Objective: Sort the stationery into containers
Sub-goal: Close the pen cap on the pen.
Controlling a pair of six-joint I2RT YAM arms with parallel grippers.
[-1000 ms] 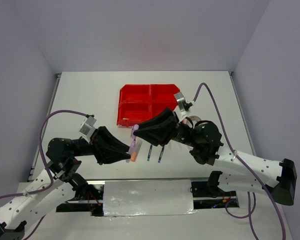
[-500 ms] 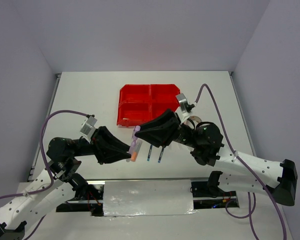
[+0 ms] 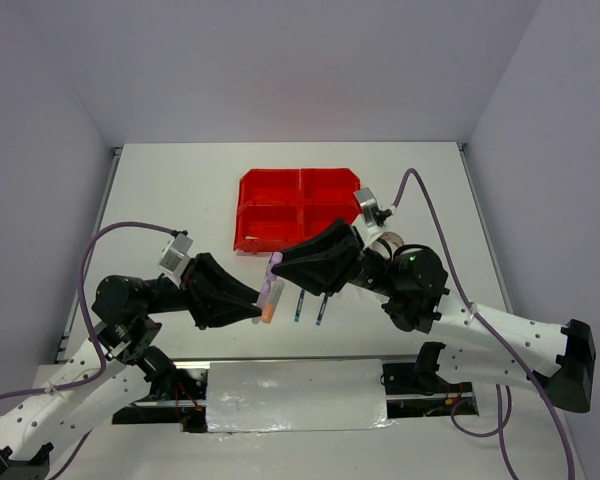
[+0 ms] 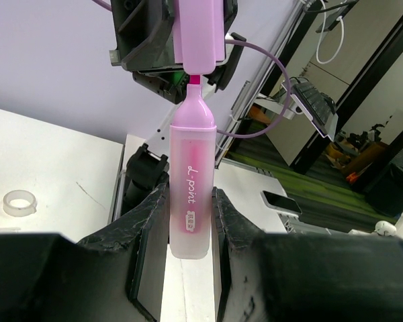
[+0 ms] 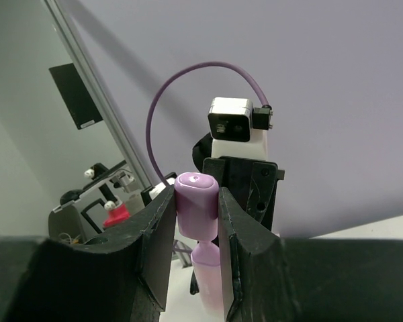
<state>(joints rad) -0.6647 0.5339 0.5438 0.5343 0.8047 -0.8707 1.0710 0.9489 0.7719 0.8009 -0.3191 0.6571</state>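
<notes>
A pink highlighter (image 4: 190, 201) is held upright between my two grippers, above the table in front of the red containers (image 3: 295, 208). My left gripper (image 4: 189, 196) is shut on its body (image 3: 270, 293). My right gripper (image 5: 197, 201) is shut on its pink cap (image 5: 198, 201), which sits just off the body with the pink tip showing in the gap (image 4: 195, 79). Two blue pens (image 3: 309, 306) lie on the table right of the grippers. An orange highlighter (image 3: 267, 315) shows just below the left fingers. Other stationery is hidden or out of view.
A clear tape roll (image 4: 20, 202) lies on the table to the left in the left wrist view. Another tape roll (image 3: 385, 243) shows partly behind my right arm. The four red bins look empty from above. White walls close the table's sides and back.
My right gripper with the cap has shifted slightly sideways. The left gripper has held still.
</notes>
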